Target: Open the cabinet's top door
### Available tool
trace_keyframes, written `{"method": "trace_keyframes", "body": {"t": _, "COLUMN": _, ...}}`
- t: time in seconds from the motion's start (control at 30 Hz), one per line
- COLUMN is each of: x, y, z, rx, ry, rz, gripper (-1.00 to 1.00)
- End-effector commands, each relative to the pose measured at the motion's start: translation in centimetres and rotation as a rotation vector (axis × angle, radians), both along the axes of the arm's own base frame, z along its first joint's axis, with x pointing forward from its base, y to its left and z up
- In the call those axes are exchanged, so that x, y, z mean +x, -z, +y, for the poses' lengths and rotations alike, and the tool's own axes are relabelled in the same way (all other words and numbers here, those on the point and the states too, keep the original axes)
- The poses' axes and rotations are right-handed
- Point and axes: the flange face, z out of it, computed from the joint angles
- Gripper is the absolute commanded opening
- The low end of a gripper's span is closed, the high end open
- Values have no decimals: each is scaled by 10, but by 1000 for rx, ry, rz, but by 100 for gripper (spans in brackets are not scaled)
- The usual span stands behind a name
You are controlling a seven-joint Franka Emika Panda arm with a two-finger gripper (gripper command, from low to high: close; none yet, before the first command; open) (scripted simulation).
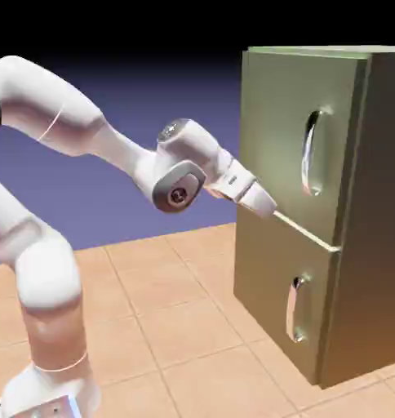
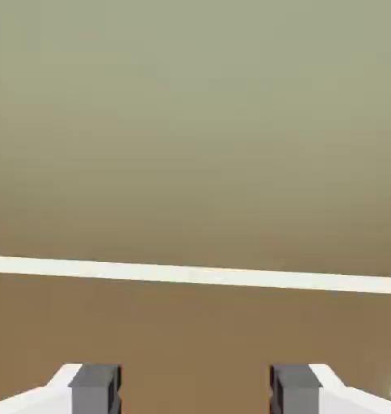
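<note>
One arm [image 1: 62, 196], white, rising from the lower left corner of the exterior view; base cut off by the bottom edge, upper elbow by the left edge.

One gripper [image 1: 264, 204], at the arm's end, pointing right and slightly down at the cabinet front. Jaws stand wide apart with nothing between them. In the hand view two grey fingertips [image 2: 95, 388] show at the bottom edge, well apart. In the exterior view the fingers are too small to separate; whether they touch the panel cannot be told.

One floor [image 1: 152, 318] of tan tiles, under arm and cabinet.

One cabinet [image 1: 372, 212], olive-green, tall, at the right of the exterior view; its right side is cut off by the frame.

Two doors. The top door [image 1: 274, 122], the taller panel, fills the upper front and sits shut, flush with the carcass. The bottom door [image 1: 266, 286], shorter, lies below it.

One pale seam [image 1: 311, 234] between the doors; it crosses the hand view as a light band [image 2: 191, 273], green above, brownish below.

Two silver handles, both vertical: the upper handle [image 1: 312, 153], long and curved, near the top door's right edge, well apart from the gripper; the lower handle [image 1: 295, 309], smaller.

Hand view otherwise filled by cabinet surface; no handle shows there.
</note>
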Motion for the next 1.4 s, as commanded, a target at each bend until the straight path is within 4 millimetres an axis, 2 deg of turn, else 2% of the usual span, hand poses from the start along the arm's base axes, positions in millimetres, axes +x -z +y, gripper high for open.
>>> {"method": "trace_keyframes", "body": {"t": 0.0, "x": 0, "y": -5, "z": 2, "rx": -3, "ry": -2, "rz": -13, "gripper": 0}}
{"method": "trace_keyframes", "body": {"t": 0.37, "x": -10, "y": -56, "z": 12, "rx": -23, "ry": -18, "rz": -164, "gripper": 0}}
{"method": "trace_keyframes", "body": {"t": 0.7, "x": -26, "y": -88, "z": 9, "rx": -26, "ry": -24, "rz": -302, "gripper": 0}}
{"method": "trace_keyframes", "body": {"t": 1.03, "x": -41, "y": -104, "z": -8, "rx": -16, "ry": -25, "rz": -435, "gripper": 0}}
{"method": "trace_keyframes", "body": {"t": 1.37, "x": -52, "y": -106, "z": -39, "rx": 6, "ry": -23, "rz": -555, "gripper": 0}}
